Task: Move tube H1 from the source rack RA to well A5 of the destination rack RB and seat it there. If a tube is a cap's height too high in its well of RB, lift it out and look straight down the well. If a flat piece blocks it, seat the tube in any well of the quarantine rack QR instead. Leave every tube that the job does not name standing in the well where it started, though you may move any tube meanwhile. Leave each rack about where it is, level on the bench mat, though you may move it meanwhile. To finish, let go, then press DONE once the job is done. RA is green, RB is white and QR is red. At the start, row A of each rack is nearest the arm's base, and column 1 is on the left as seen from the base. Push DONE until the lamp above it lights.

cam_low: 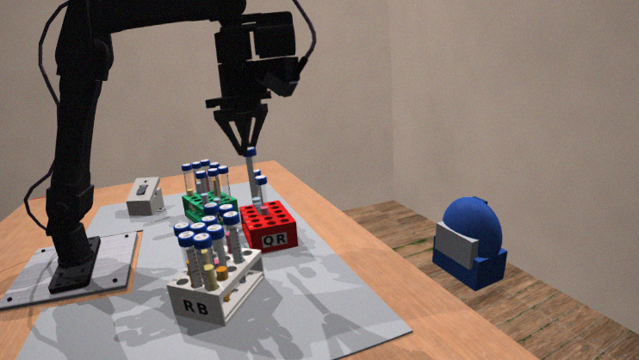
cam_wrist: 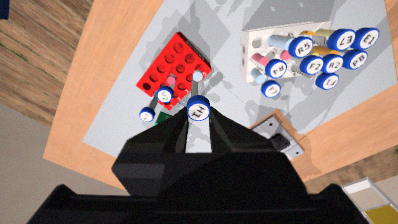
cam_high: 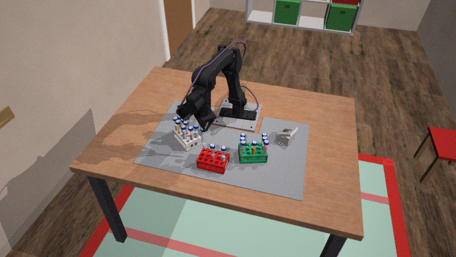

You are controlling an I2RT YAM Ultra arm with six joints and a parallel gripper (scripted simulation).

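Observation:
My gripper (cam_high: 204, 128) (cam_low: 245, 153) (cam_wrist: 198, 111) is shut on tube H1 just at its blue cap. Tube H1 (cam_low: 251, 170) (cam_wrist: 198, 108) hangs roughly upright in mid-air, clear of the racks, between the white and red racks in the top view. The white rack RB (cam_high: 193, 146) (cam_low: 178, 299) stands level with several capped tubes; an open well shows at its near left corner in the exterior view. The green rack RA (cam_high: 255, 160) (cam_low: 189, 210) (cam_wrist: 162, 119) holds several tubes. The red rack QR (cam_high: 209, 166) (cam_low: 257, 238) (cam_wrist: 197, 55) holds two tubes.
The grey DONE box (cam_high: 286, 138) (cam_low: 143, 207) stands on the bench mat (cam_high: 274, 181) beyond the green rack; its lamp is too small to read. RB's tubes stand tall and close together. The arm's base plate (cam_high: 236, 122) (cam_low: 120, 268) lies behind the racks.

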